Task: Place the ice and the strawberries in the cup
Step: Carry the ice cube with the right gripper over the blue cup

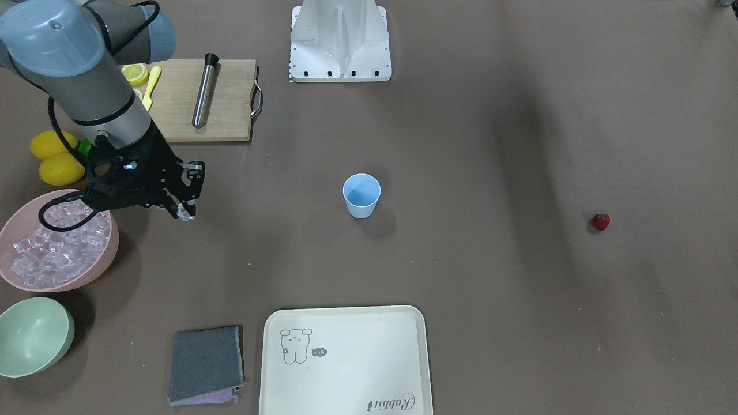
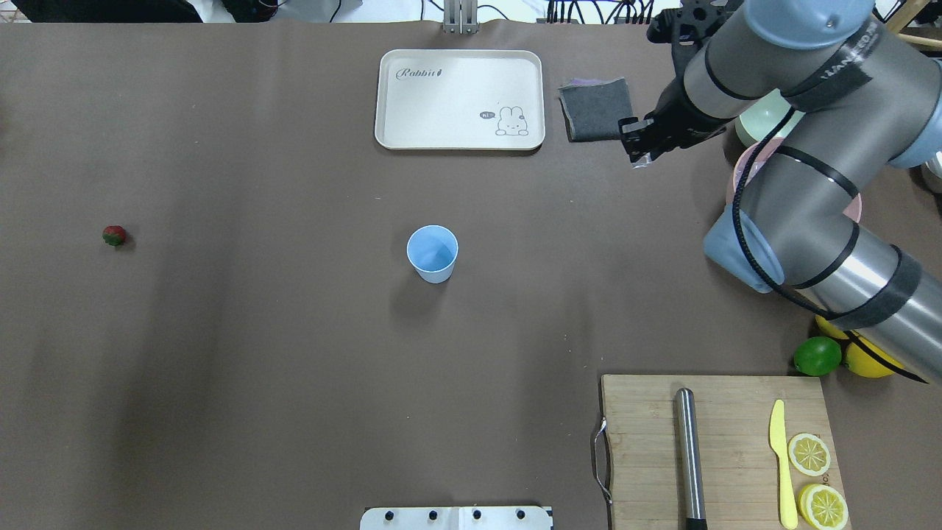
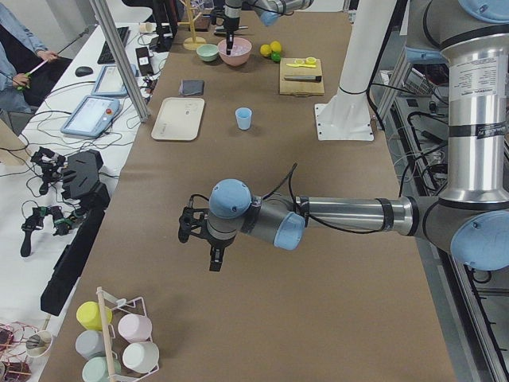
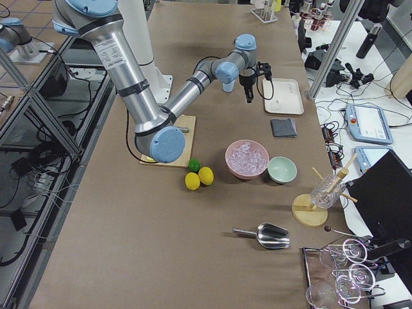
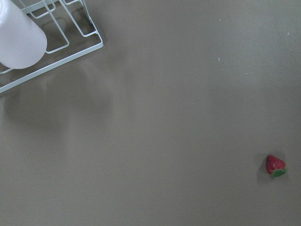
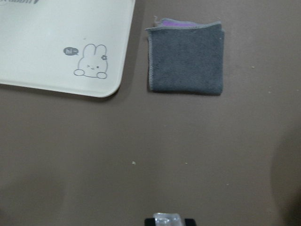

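The light blue cup [image 1: 361, 195] [image 2: 432, 252] stands upright mid-table with nothing in it. One red strawberry [image 2: 113, 235] [image 1: 601, 221] lies alone far off on the robot's left and shows low right in the left wrist view [image 5: 275, 165]. Ice [image 1: 57, 248] fills the pink bowl [image 1: 109, 242]. My right gripper [image 1: 183, 210] [image 2: 639, 151] hangs above the table beside that bowl, shut on an ice cube [image 6: 168, 219]. My left gripper [image 3: 213, 263] shows only in the exterior left view, hovering over bare table near the strawberry's end. I cannot tell whether it is open or shut.
A cream tray [image 2: 460, 99] and a folded grey cloth [image 2: 595, 109] lie at the far edge. A pale green bowl [image 1: 31, 334] sits by the pink bowl. A cutting board [image 2: 717, 449] holds a steel rod, a yellow knife and lemon slices. A wire cup rack [image 5: 47, 42] stands near the left wrist.
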`<action>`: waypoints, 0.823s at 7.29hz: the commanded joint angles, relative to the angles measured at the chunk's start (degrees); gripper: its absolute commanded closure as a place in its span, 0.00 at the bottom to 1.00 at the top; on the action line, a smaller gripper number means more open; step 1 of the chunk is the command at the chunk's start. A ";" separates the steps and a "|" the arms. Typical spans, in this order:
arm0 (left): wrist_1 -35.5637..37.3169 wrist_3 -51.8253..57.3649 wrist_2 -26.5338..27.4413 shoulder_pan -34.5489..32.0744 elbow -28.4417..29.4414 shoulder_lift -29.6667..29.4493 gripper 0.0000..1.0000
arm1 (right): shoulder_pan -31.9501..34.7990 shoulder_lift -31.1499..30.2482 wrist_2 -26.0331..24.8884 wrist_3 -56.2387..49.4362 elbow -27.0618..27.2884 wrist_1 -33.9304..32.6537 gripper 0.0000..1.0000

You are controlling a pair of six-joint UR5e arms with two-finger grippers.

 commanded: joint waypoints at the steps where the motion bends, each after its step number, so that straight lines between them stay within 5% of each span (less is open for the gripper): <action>1: -2.04 -0.40 -0.11 0.35 0.08 0.73 0.02 | -5.21 6.60 -2.50 1.15 -1.42 -0.33 0.88; 5: -1.87 -1.90 0.06 3.16 0.70 -0.23 0.02 | -16.82 15.31 -7.95 1.15 -7.91 0.37 0.88; 6: -1.96 -2.07 0.06 3.08 0.61 0.03 0.02 | -17.79 17.76 -8.04 1.24 -10.28 0.37 0.95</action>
